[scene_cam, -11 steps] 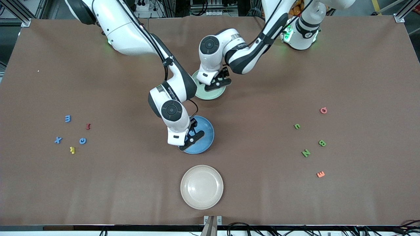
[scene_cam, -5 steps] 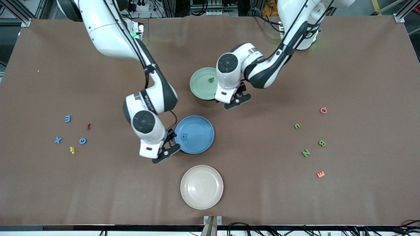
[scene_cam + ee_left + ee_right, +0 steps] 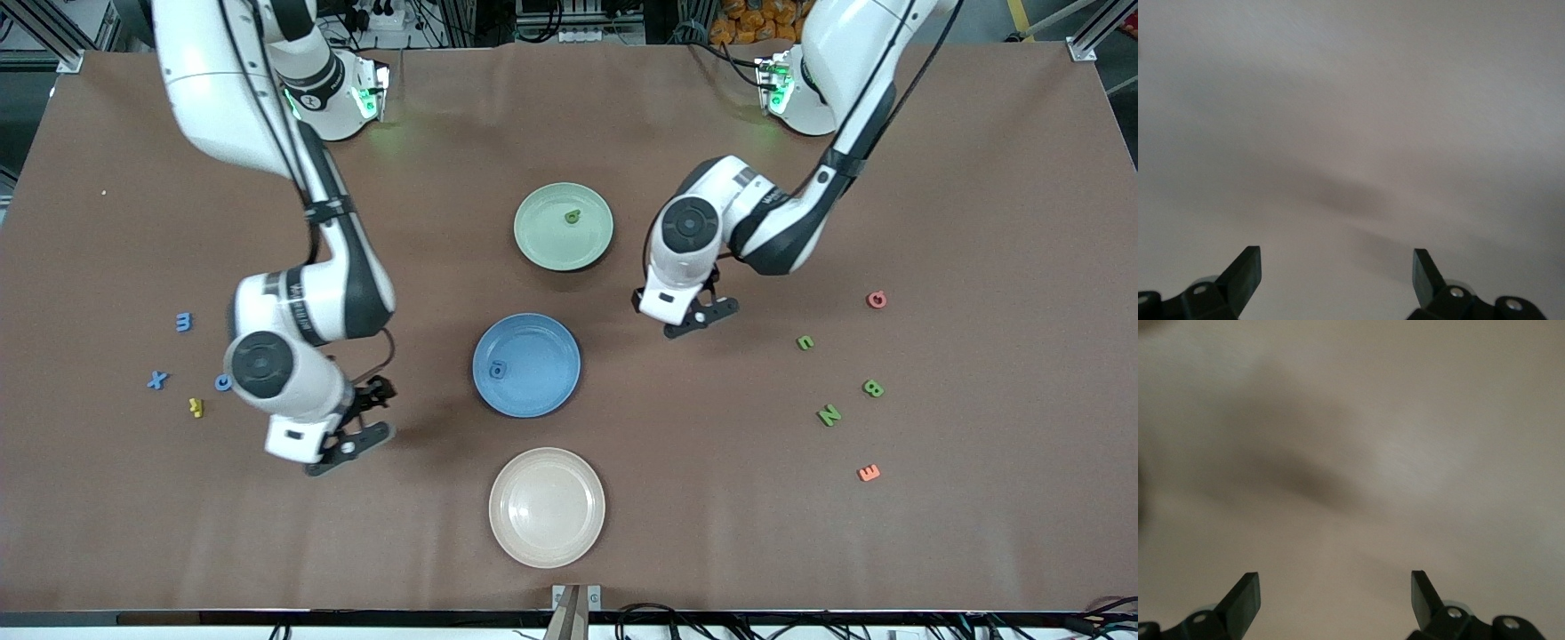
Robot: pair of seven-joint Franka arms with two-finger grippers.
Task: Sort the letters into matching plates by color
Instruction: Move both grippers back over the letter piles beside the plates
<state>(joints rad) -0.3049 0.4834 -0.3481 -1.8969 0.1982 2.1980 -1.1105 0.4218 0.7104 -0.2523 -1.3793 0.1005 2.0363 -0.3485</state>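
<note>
Letters and plates, logged from the front camera outward: we note the beige plate (image 3: 547, 508) bare, then the blue plate (image 3: 526, 364) holding one blue letter (image 3: 499, 370), then the pale green plate (image 3: 564, 226) holding one green letter (image 3: 573, 216). We see loose letters at both table ends, blue X (image 3: 156, 380) toward the right arm's, green N (image 3: 829, 414) toward the left arm's. We find the right gripper (image 3: 348, 442) over bare table beside the blue plate and the left gripper (image 3: 700, 316) over bare table near the green plate, both spread wide, holding nothing
</note>
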